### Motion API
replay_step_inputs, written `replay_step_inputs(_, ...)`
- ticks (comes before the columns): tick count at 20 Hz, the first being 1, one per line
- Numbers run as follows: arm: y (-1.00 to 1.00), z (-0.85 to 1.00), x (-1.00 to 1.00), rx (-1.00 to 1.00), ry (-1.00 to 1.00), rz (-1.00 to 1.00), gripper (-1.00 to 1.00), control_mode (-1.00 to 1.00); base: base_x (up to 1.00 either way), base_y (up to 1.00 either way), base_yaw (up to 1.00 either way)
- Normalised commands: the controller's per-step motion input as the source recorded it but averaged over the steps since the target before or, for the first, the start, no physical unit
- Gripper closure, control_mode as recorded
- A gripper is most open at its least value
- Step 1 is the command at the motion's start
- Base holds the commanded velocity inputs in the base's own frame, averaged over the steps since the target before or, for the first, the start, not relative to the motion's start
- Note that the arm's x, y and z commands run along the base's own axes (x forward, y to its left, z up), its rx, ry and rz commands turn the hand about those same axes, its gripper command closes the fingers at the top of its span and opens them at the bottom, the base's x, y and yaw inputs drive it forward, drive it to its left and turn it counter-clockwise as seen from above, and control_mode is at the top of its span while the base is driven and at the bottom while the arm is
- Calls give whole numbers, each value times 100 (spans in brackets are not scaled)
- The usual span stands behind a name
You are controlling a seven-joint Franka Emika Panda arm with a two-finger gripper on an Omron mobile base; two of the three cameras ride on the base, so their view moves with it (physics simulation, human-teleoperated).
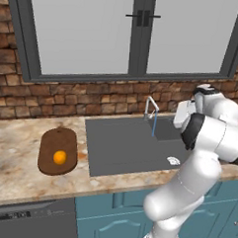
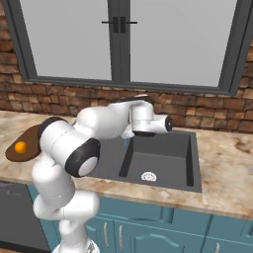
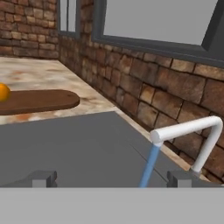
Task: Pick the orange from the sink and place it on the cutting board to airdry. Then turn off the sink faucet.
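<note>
Orange sits on the cutting board, near the middle of its wider end. Small, round, bright, evenly coloured; far smaller than the board. From the right base view it shows at the board's near end, orange clear of the arm. Hand view catches it at the left margin, resting on the board.

Board is dark brown, oval, rounded ends, lying flat on the speckled counter to the left of the sink.

Sink is a dark grey basin, white drain mark on the floor.

Sink faucet stands at the back rim, thin bent spout, blue stream falling from its tip into the basin.

Gripper hovers over the sink, close in front of the faucet; fingertips set wide apart with nothing between them.

Brick wall and window behind.
</note>
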Motion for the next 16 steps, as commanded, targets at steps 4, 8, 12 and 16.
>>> replay_step_inputs(4, 0, -9, 12, 0, 0, 0, -100, -100, 0, 0, 0)
replay_step_inputs(8, 0, -8, 16, 0, 0, 0, -100, -100, 0, 0, 0)
replay_step_inputs(12, 4, -6, 20, 0, -1, 0, -100, -100, 0, 0, 0)
replay_step_inputs(16, 5, -5, 20, 0, -1, 0, -100, -100, 0, 0, 0)
